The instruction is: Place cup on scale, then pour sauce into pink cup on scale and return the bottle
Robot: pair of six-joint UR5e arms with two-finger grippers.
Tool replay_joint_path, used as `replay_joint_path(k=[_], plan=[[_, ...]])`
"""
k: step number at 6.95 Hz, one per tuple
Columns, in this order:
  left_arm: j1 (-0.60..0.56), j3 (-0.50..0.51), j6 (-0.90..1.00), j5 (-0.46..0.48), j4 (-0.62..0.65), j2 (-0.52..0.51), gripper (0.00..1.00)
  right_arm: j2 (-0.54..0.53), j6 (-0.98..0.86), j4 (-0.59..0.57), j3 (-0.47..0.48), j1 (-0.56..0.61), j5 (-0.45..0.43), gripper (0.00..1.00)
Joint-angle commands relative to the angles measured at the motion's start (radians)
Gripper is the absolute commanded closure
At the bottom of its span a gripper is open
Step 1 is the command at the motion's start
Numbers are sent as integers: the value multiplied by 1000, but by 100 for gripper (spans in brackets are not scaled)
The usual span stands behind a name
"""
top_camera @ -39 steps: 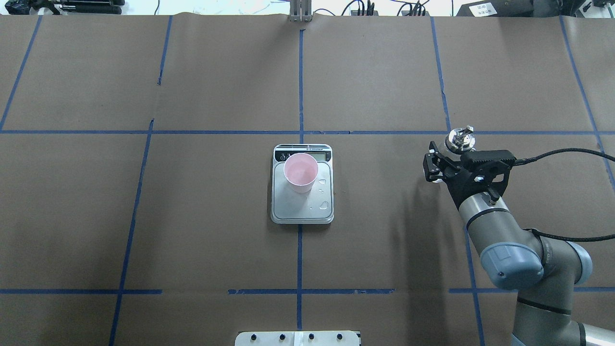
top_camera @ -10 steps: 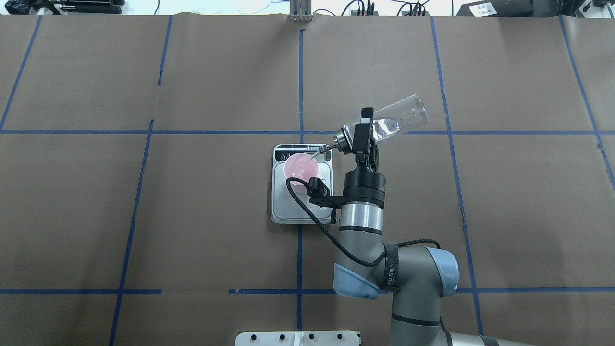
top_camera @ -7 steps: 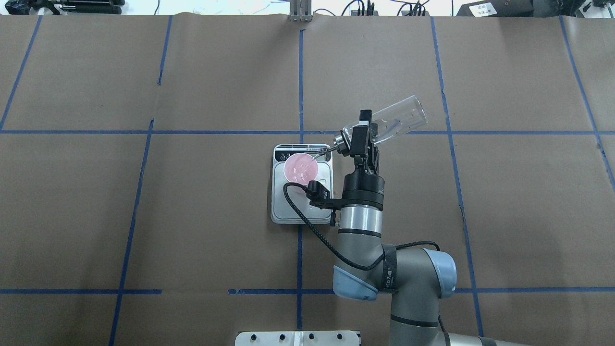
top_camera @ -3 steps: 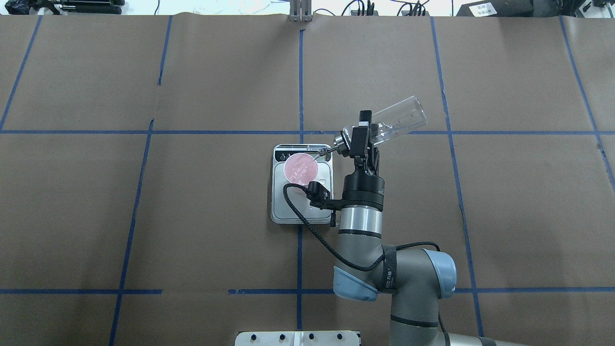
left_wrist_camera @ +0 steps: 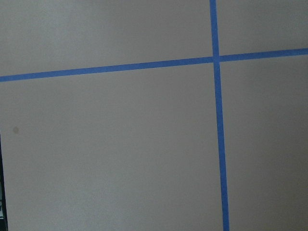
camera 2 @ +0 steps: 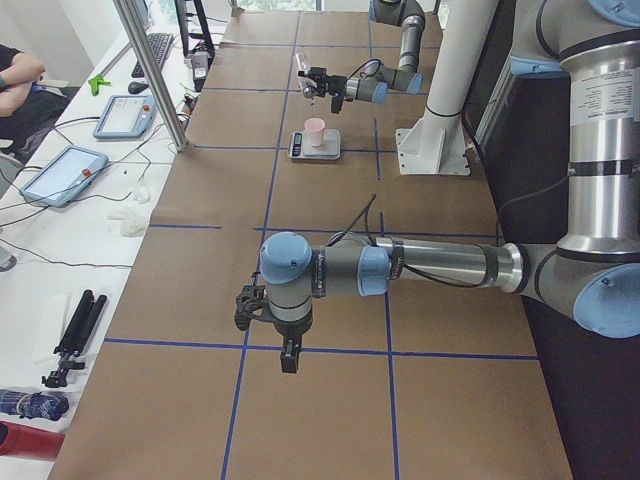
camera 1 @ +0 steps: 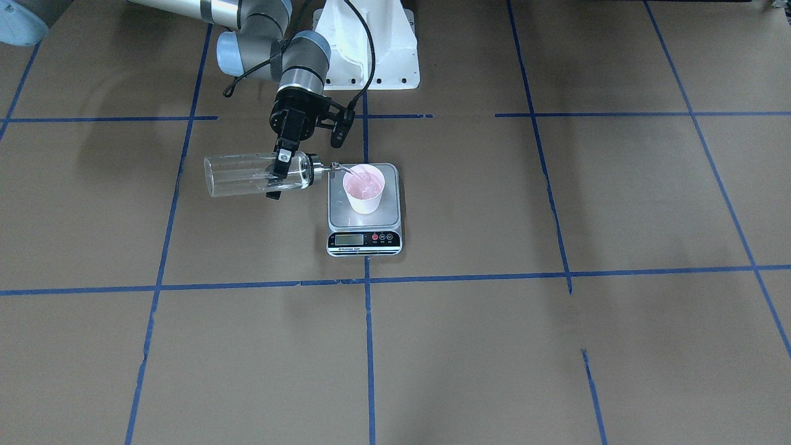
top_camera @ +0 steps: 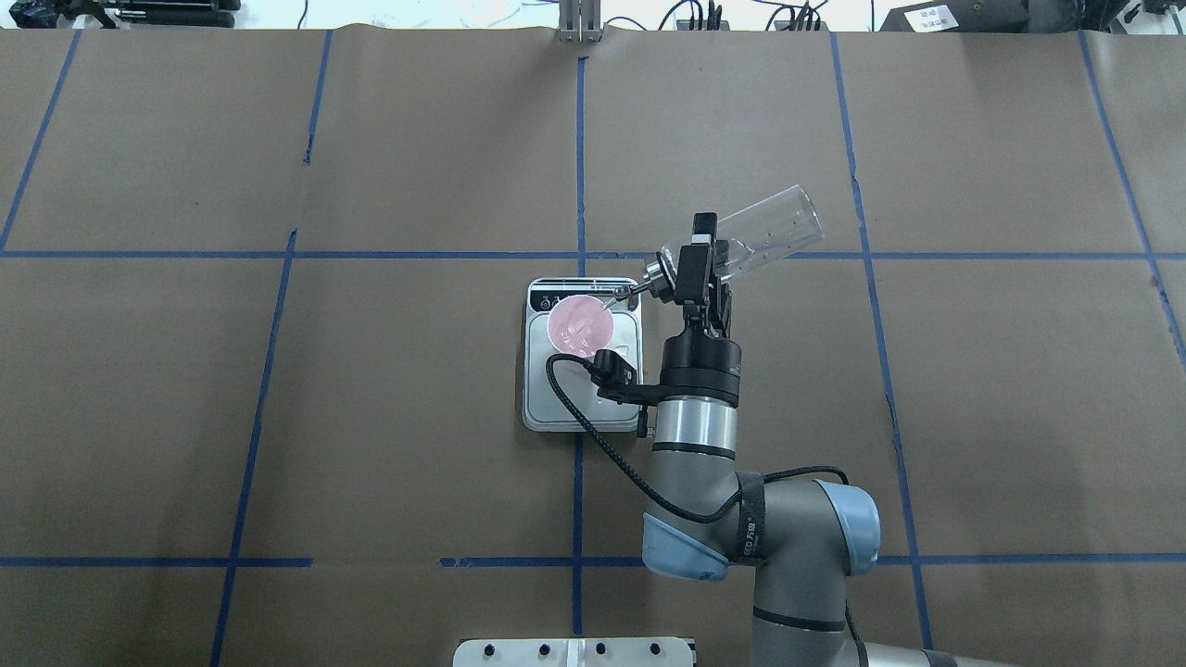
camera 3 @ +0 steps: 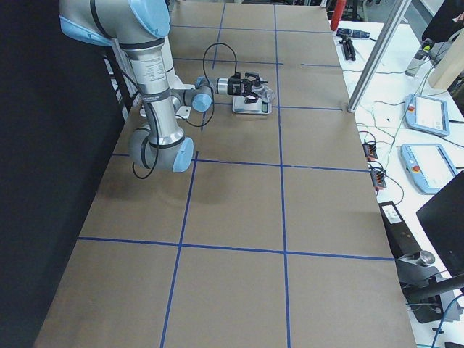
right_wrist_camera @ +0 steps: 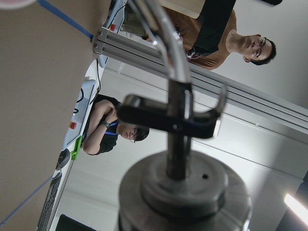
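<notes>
The pink cup [top_camera: 579,324] [camera 1: 364,188] stands upright on the scale [top_camera: 556,408] [camera 1: 364,242] at the table's middle. My right gripper [top_camera: 701,255] [camera 1: 279,176] is shut on the clear glass bottle [top_camera: 769,230] [camera 1: 238,176], near its neck. The bottle lies tilted almost flat, its silver spout [top_camera: 630,289] [right_wrist_camera: 178,187] reaching over the cup's rim. Clear sauce ripples inside the cup. My left gripper [camera 2: 250,308] hangs over the table's left end, far from the scale; I cannot tell whether it is open or shut.
The left arm [camera 2: 420,268] stretches across the table's left end. The robot's white base [camera 1: 371,55] sits at the table's near edge. A person [camera 2: 15,80] and tablets [camera 2: 60,172] are beyond the table's far edge. Blue tape lines cross the brown paper.
The right arm carried the bottle from the table's right side to the scale and tipped it over the cup. Over the last second the bottle has barely moved and looks emptier.
</notes>
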Motion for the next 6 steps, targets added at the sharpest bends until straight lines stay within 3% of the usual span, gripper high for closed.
replay_joint_path(k=[1,6], plan=[[-3,0,0,-8,0,0,0,2,1,9,0,0,0,100],[0,0,0,-25,-1,0,0,2,20,45,2,1,11,100]])
